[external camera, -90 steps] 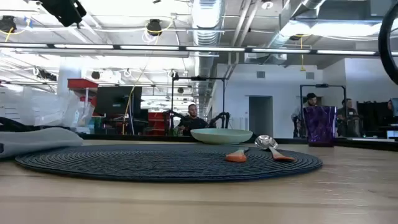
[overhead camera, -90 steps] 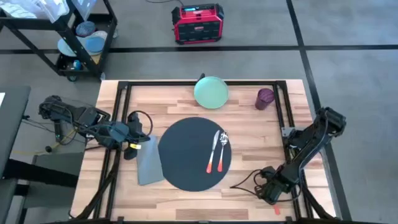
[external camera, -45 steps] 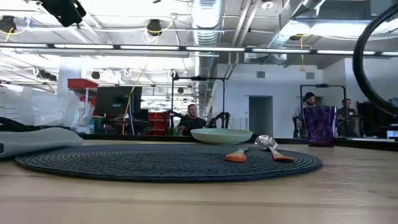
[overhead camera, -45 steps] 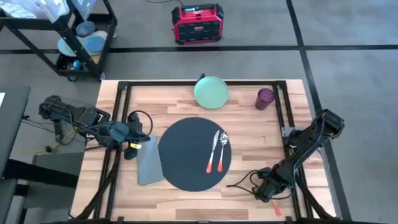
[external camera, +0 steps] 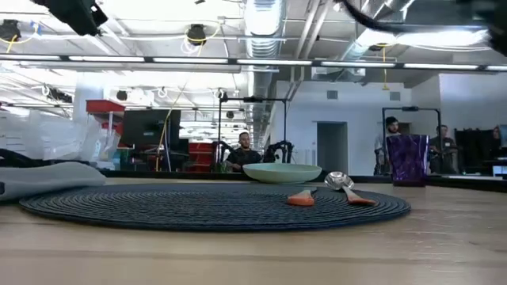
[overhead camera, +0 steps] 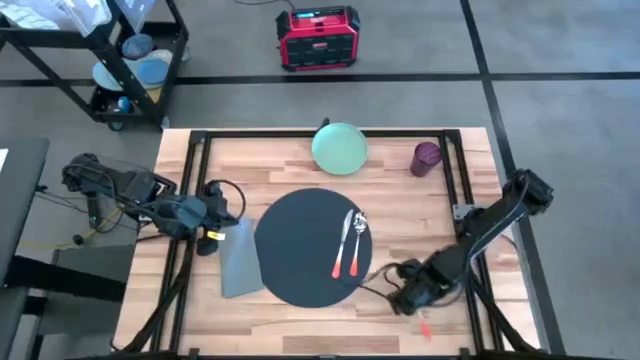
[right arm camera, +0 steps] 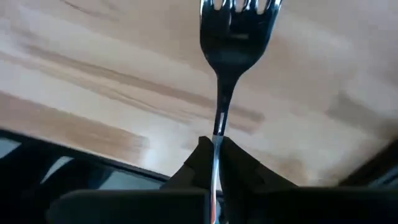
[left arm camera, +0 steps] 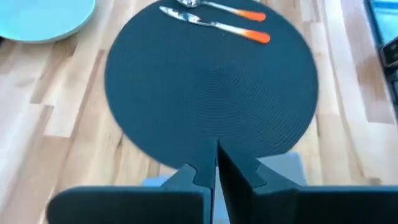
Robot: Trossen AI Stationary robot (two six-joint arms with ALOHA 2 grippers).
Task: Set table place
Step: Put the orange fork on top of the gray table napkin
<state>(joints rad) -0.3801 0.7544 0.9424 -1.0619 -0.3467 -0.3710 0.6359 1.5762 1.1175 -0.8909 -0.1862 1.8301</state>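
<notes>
The round black-grey place lies on the middle of the light-wood table and carries a knife and a spoon, both orange-handled. Just right of it, toward the near edge, my right gripper is shut on a fork whose orange handle sticks out toward that edge. My left gripper is shut at the far left corner of the grey napkin, left of the place. Whether it touches the napkin I cannot tell. My right gripper pinches the fork's thin metal neck between its two fingers, just below the tines. The fingers point along the fork. The tines point away from the wrist, and the wood of the table shows blurred behind them.
A pale green plate sits at the table's far edge, and a purple cup stands to its right. Black framing runs along the table's sides. A wire cart and a red box stand on the floor beyond.
My right gripper has carried the fork from the table's near right corner toward the left, closer to the place's right rim, and stays shut on it. The left arm has kept still.
</notes>
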